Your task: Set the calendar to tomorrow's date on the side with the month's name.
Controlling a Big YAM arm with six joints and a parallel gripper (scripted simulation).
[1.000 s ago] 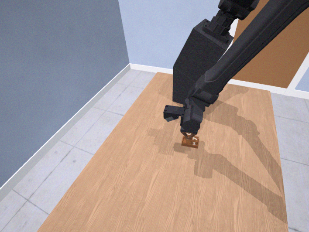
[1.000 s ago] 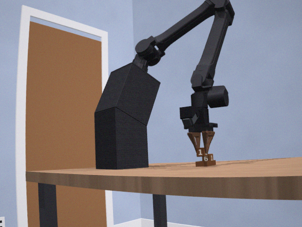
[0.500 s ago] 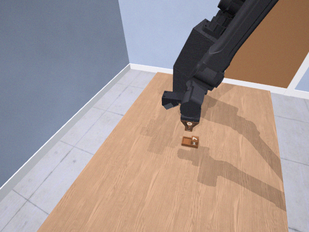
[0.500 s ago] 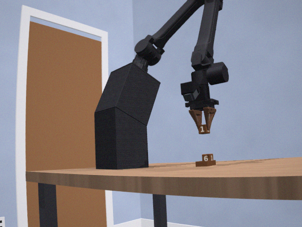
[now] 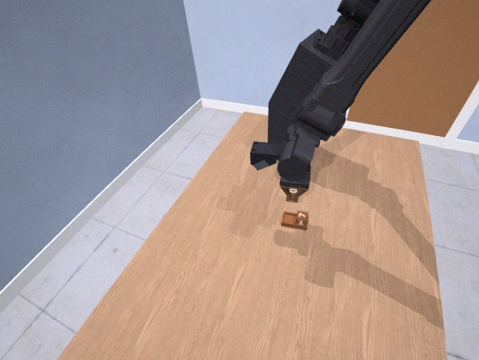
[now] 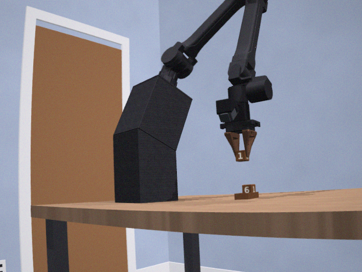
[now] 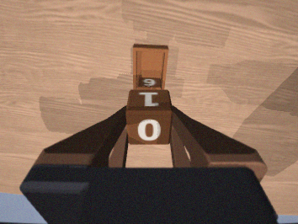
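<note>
Digit cube [image 5: 293, 191] [image 6: 240, 156] [image 7: 149, 130], clamped in hand [image 5: 292, 199] [image 6: 242, 155] [image 7: 149, 112] over tray [image 5: 290, 226] [image 6: 241, 196] [image 7: 151, 46]. Best handling: square to walls, slow level descent beside seated cube [image 5: 302, 215] [image 6: 248, 189] [image 7: 149, 82]; front digit perhaps 1.

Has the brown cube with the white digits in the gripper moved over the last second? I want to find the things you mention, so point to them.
Yes: the brown wooden cube [image 5: 293, 191] [image 6: 240, 155] [image 7: 149, 126] rose, now well above the brown rectangular tray [image 5: 288, 225] [image 6: 240, 197] [image 7: 151, 45].
</note>
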